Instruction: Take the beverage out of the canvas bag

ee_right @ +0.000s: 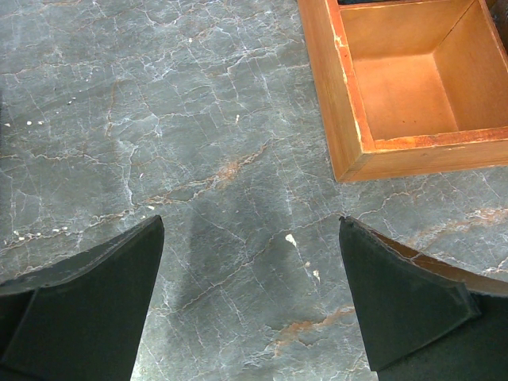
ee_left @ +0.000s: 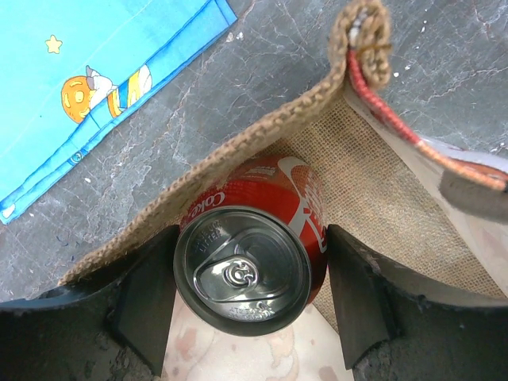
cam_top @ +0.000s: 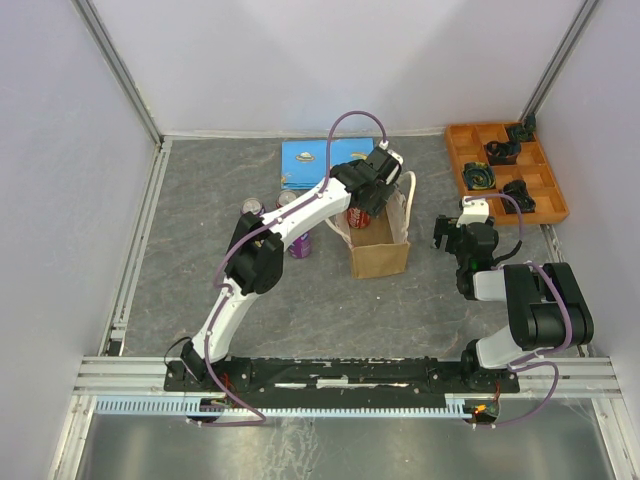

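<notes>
- My left hand (ee_left: 252, 238) hangs over the far end of the canvas bag (cam_top: 381, 251), pointing down into its open mouth.
- The red cola can (ee_left: 246, 270) stands upright inside the bag, tucked against the woven rim (pull tab facing up at me).
- My two left fingers (ee_left: 147, 298) stand one on each side of the can and close against it. They are pressing it, not only flanking it.
- The bag sits mid-table with its brown side towards my bases. Just behind it lies a blue printed sheet (cam_top: 318, 160) with a cartoon figure on it.
- Left of the bag, beside my left arm, a few other cans (cam_top: 299, 243) stand on the grey marbled table (ee_right: 159, 95).
- My right hand (ee_right: 251, 220) is spread wide with nothing between the fingers, hovering over bare table.
- The orange tray (ee_right: 349, 119) lies just beyond my right hand (the corner pocket I see is bare wood). It is well apart from the bag.
</notes>
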